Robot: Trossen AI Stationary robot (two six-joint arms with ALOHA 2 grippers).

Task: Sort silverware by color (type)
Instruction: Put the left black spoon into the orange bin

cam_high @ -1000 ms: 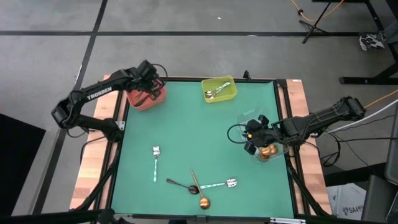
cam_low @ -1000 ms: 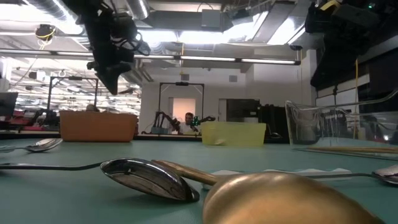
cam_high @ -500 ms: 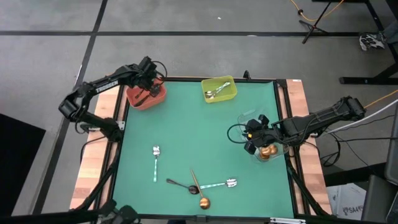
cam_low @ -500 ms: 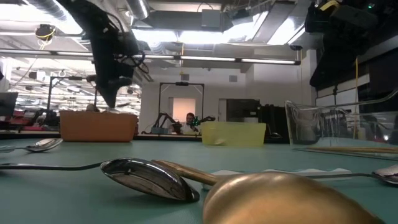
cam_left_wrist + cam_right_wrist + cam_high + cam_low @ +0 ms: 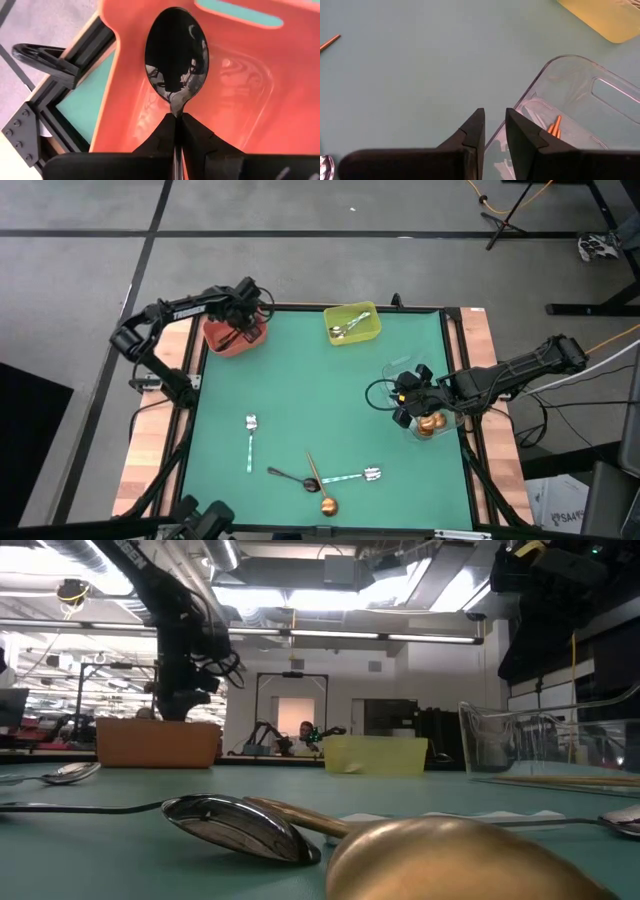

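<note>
Over the red bin (image 5: 236,338) at the table's far left corner, the left gripper (image 5: 178,120) pinches a black spoon (image 5: 176,55) by its handle, bowl hanging above the bin's floor. At the right edge, the right gripper (image 5: 494,131) rests with its fingers nearly together and nothing between them, at the rim of the clear bin (image 5: 590,107), which holds copper-gold spoons (image 5: 430,423). Silver spoons (image 5: 345,328) lie in the yellow-green bin (image 5: 366,330), while on the green mat (image 5: 320,390) remain two silver spoons (image 5: 250,442), a second black spoon (image 5: 292,477) and a copper-gold spoon (image 5: 321,491), the last three crossing near the front.
</note>
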